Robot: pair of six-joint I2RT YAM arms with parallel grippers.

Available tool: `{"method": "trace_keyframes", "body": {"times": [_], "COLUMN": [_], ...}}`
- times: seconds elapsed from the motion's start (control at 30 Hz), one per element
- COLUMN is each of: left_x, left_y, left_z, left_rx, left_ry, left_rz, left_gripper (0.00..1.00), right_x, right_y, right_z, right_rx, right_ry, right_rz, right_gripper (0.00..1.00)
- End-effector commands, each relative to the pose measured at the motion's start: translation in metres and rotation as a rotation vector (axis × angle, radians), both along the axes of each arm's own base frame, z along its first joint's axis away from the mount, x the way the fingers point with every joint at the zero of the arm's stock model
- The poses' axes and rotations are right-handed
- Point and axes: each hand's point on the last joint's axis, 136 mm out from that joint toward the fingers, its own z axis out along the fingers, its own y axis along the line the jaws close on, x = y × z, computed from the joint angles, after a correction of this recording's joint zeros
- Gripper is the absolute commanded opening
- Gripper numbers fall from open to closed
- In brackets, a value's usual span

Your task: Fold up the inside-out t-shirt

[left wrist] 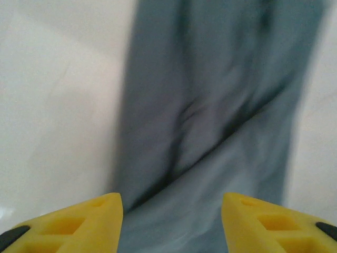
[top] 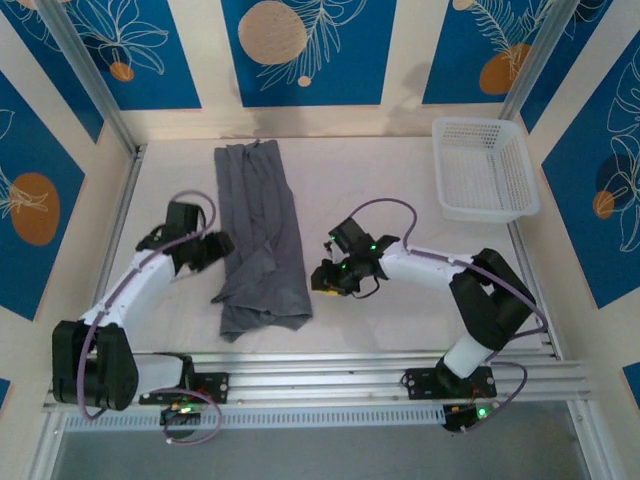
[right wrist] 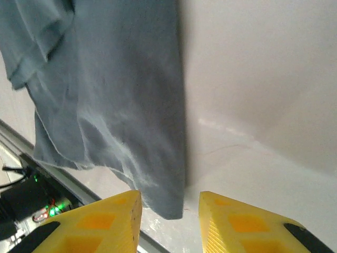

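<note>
Left gripper (top: 218, 247), farthest left of the basket (top: 483, 125): jaws apart, empty. T-shirt (top: 262, 230), well left of basket, lies in a long strip. Right gripper (top: 325, 278), nearer basket: jaws apart, empty. I'd pinch both corners of the strip's end farthest from basket and lift level.

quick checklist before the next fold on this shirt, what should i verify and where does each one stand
1. Left gripper free of cloth: ok. The fingers are apart with nothing between them.
2. Right gripper free of cloth: ok. The fingers are apart, not closed on the shirt corner lying on the table below them.
3. T-shirt in one long strip: ok. It runs far to near between the two arms.
4. Near end flat: not ok. It is rumpled and splays wider than the rest.
5. Basket clear of the shirt: ok. It stands apart at the far right corner.
6. Seams facing in or out: cannot tell.
</note>
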Motion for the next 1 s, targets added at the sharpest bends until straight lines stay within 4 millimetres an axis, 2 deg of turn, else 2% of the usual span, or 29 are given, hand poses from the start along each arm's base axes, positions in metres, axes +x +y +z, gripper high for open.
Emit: {"method": "trace_keyframes", "body": {"times": [0.0,0.1,0.27,0.33,0.4,0.5,0.63,0.8,0.93,0.97], "left_x": [-0.036,-0.055,-0.061,-0.058,-0.056,-0.056,-0.053,-0.056,-0.05,-0.048], "left_y": [0.013,0.023,0.02,0.008,-0.007,-0.015,-0.028,-0.026,-0.032,-0.034], "left_z": [-0.013,-0.027,-0.04,-0.044,-0.049,-0.056,-0.058,-0.072,-0.074,-0.074], "left_rx": [0.037,0.084,0.071,0.008,-0.074,-0.116,-0.187,-0.17,-0.196,-0.201], "left_ry": [0.067,0.127,0.165,0.159,0.167,0.194,0.195,0.234,0.223,0.219], "left_rz": [0.034,0.064,0.051,0.024,-0.006,-0.012,-0.039,-0.031,-0.035,-0.04], "left_gripper": [0.56,0.58,0.63,0.65,0.65,0.64,0.52,0.52,0.52,0.5], "right_x": [-0.008,-0.007,-0.002,0.0,-0.001,-0.003,-0.004,-0.002,-0.003,-0.003], "right_y": [0.021,0.029,0.041,0.044,0.045,0.043,0.039,0.041,0.043,0.043], "right_z": [-0.003,-0.018,-0.028,-0.028,-0.025,-0.016,-0.012,-0.014,-0.013,-0.013], "right_rx": [0.051,0.039,0.058,0.063,0.068,0.077,0.071,0.068,0.068,0.065], "right_ry": [0.015,0.042,0.047,0.049,0.056,0.043,0.037,0.045,0.047,0.05], "right_rz": [0.048,0.052,0.059,0.061,0.065,0.065,0.056,0.048,0.05,0.05], "right_gripper": [0.37,0.43,0.45,0.35,0.16,0.01,0.0,0.0,0.0,0.0]}}
